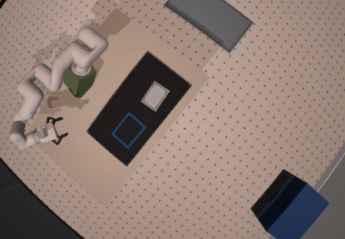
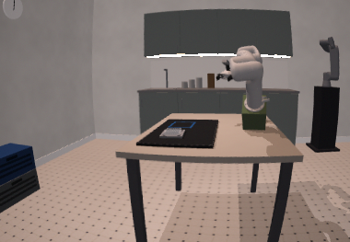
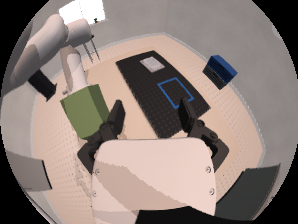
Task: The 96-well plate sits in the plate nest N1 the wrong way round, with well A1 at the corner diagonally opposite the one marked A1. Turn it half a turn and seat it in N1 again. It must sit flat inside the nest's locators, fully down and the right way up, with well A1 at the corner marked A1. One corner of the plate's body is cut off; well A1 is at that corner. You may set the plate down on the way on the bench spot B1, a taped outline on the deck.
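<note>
Spread fully wide with nothing between its fingers, the gripper [image 1: 58, 129] hangs at the far left of the top view, over the table's left edge and well apart from the black deck mat [image 1: 113, 111]. Its black fingers frame the wrist view, which looks down across the table toward the mat. Next to the right, the white arm [image 1: 54, 67] folds back on itself up to the green pedestal [image 1: 85, 84] on which it stands, near the mat's upper left side. Farther right, on the mat, the blue taped outline of bench spot B1 [image 1: 119, 139] lies toward the lower end. Just beyond it to the upper right the 96-well plate [image 1: 155, 95] lies flat in its nest, apart from the outline; which corner is cut off is too small to tell. The tan table [image 1: 191, 76] carries all of this. Off the table, a grey-topped table [image 1: 209, 13] stands at the upper right and a blue crate [image 1: 309, 206] on the floor at the lower right.
</note>
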Controlling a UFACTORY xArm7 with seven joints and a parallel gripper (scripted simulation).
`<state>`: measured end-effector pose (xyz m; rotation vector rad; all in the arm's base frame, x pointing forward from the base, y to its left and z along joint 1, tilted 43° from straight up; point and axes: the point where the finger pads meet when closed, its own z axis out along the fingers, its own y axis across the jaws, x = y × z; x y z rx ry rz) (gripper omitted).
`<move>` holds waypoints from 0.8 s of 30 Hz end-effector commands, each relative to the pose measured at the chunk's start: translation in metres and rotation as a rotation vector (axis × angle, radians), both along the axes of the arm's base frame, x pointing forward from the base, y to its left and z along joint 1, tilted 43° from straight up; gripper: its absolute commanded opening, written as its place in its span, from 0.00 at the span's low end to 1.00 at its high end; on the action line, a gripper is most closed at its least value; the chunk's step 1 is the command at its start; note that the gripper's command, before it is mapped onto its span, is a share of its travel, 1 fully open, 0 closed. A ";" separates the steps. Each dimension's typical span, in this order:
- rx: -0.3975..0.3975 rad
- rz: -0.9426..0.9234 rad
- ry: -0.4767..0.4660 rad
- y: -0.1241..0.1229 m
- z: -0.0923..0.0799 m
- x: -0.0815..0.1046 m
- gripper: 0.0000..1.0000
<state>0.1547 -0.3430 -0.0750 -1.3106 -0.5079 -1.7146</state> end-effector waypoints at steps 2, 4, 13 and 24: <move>-0.005 -0.001 0.000 -0.002 0.001 0.000 1.00; 0.005 0.029 0.058 -0.004 0.003 0.009 1.00; 0.037 0.104 0.214 -0.009 0.010 0.043 1.00; 0.066 0.169 0.369 -0.010 0.016 0.078 1.00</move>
